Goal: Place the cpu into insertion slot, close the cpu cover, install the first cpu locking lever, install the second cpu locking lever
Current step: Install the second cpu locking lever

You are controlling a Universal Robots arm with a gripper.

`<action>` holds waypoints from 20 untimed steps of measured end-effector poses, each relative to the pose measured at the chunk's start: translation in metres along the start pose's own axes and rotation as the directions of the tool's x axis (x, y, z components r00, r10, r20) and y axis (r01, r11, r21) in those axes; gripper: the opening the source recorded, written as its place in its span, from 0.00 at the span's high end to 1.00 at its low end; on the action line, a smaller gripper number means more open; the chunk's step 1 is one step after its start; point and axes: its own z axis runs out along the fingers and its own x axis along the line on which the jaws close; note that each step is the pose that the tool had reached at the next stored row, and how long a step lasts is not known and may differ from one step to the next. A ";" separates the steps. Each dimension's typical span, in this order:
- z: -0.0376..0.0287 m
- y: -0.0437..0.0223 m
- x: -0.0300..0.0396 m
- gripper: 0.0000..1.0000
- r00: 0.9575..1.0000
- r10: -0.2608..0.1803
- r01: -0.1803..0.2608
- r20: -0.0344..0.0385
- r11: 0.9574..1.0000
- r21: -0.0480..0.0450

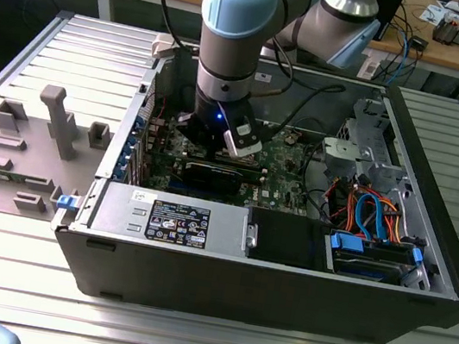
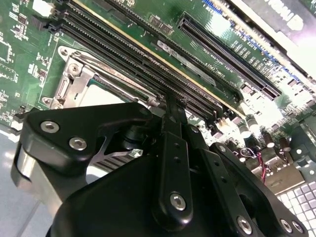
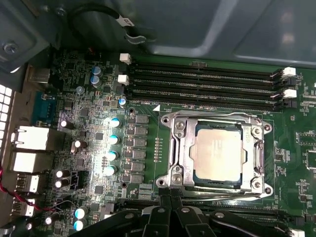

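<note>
The chip (image 3: 218, 150) lies flat in its socket (image 3: 174, 148) on the green board (image 3: 291, 158), with the silver cover frame (image 3: 216, 120) closed down around it. The tool (image 3: 170, 203) hangs just beside the socket's near edge, its black fingers (image 3: 163, 207) drawn together, gripping nothing, inside the open computer case (image 1: 264, 287) on the counter (image 1: 203, 338).
</note>
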 end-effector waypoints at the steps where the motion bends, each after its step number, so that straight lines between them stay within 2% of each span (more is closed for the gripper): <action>1: 0.0005 -0.0001 0.0001 0.89 1.000 0.000 0.000 0.000 1.000 0.000; 7: 0.0014 -0.0002 0.0009 0.89 1.000 0.000 0.000 0.001 1.000 -0.011; 11: -0.0020 0.0004 0.0010 0.89 1.000 0.000 0.000 0.001 1.000 -0.014; 13: -0.0031 -0.0002 0.0009 0.89 1.000 0.000 0.001 0.002 1.000 -0.020; 16: -0.0043 -0.0066 0.0015 0.89 1.000 0.000 0.000 0.003 0.999 -0.035; 20: -0.0051 -0.0116 0.0018 0.89 1.000 0.000 0.000 0.003 0.999 -0.041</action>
